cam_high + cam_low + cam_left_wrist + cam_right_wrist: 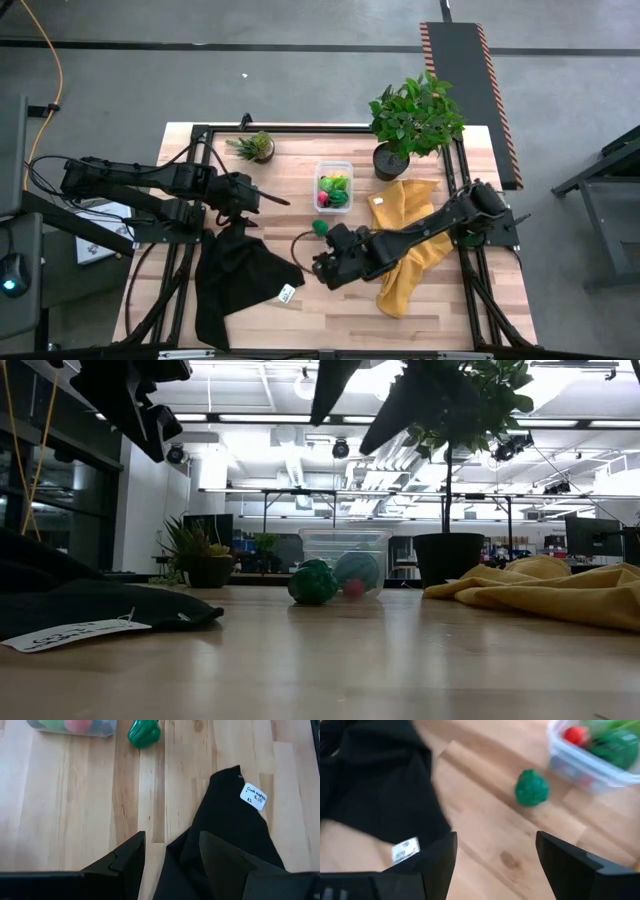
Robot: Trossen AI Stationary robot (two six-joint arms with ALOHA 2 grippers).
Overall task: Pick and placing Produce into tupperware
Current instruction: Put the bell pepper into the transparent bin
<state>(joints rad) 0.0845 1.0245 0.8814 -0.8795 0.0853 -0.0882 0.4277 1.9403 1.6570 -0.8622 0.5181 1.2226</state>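
**Green piece on bare wood beside the container**

Nearest the front edge, the black cloth point(235, 278) spreads over the left part of the table point(320, 320), its white tag point(287, 294) at the cloth's right corner. Right of it lies a stretch of bare wood, and over this stretch the right gripper point(322, 268) hangs above the boards with its fingers spread wide and nothing between them. The yellow cloth point(408, 255) lies under that arm, running toward the right edge.

Farther in, a green toy vegetable point(320, 228) sits alone on open wood, clear of both cloths and just short of the tupperware point(333, 186). The clear tupperware stands near the table's middle, holding green, yellow and pink produce. The left gripper point(262, 199) waits to its left, above the black cloth's far end, jaws part open and empty.

At the far edge, a small plant point(256, 147) stands left and a large potted plant point(410, 125) right, with open boards between them.
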